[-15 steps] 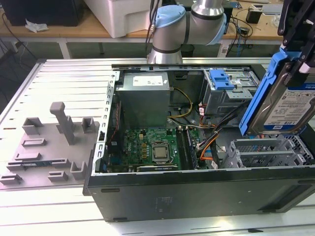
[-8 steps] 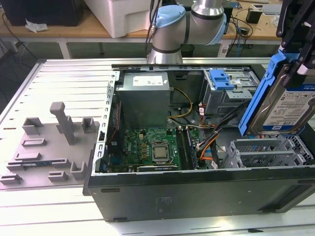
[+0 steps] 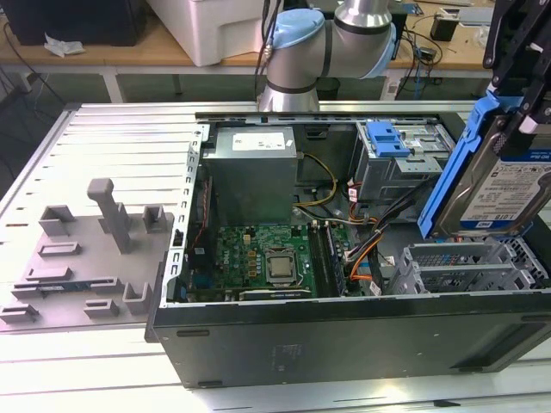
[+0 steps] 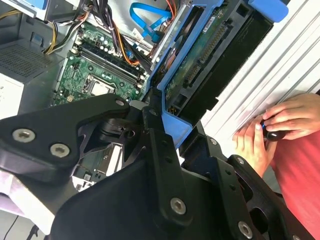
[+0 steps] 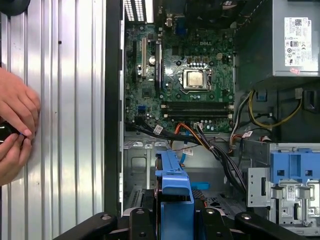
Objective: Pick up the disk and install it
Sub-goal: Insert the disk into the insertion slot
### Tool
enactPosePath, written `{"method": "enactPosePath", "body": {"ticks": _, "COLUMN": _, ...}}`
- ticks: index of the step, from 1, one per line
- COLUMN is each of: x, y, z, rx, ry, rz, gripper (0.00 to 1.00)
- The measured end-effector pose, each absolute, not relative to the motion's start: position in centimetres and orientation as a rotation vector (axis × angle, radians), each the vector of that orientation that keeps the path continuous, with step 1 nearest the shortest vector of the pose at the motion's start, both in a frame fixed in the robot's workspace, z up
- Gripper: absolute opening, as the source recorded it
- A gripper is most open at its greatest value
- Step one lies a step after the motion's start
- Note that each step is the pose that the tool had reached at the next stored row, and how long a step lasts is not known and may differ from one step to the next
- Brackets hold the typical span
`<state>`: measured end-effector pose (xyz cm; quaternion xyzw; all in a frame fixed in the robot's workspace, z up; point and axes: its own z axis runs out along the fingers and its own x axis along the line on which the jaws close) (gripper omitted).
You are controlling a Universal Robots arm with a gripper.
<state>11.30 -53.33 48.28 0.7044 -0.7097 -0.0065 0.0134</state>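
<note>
The disk [image 3: 504, 185], a silver drive with a blue-and-white label in a blue bracket, hangs tilted on edge over the right end of the open computer case [image 3: 344, 335]. My gripper [image 3: 515, 112] comes down from the exterior view's upper right and is shut on the disk's upper part. Beneath the disk lies a grey metal drive bay [image 3: 465, 267]. In the second wrist view the disk [image 4: 200, 75] shows its green circuit side, clamped between my gripper's [image 4: 170, 125] black fingers. In the first wrist view the disk's blue bracket [image 5: 174, 185] rises edge-on from my gripper [image 5: 175, 220].
Inside the case are a motherboard [image 3: 267, 258], a power supply [image 3: 250, 163], cable bundles and a grey drive cage with a blue latch [image 3: 387, 138]. A grey fixture plate [image 3: 86, 258] lies at the exterior view's left. A person's hands [image 5: 15, 125] rest on the ribbed table beside the case.
</note>
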Motion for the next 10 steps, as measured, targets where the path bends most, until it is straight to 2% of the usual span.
{"method": "enactPosePath", "body": {"ticks": 10, "x": 11.31, "y": -53.33, "z": 47.47, "rx": 2.197, "ry": -2.212, "rz": -0.015, "gripper": 0.37}}
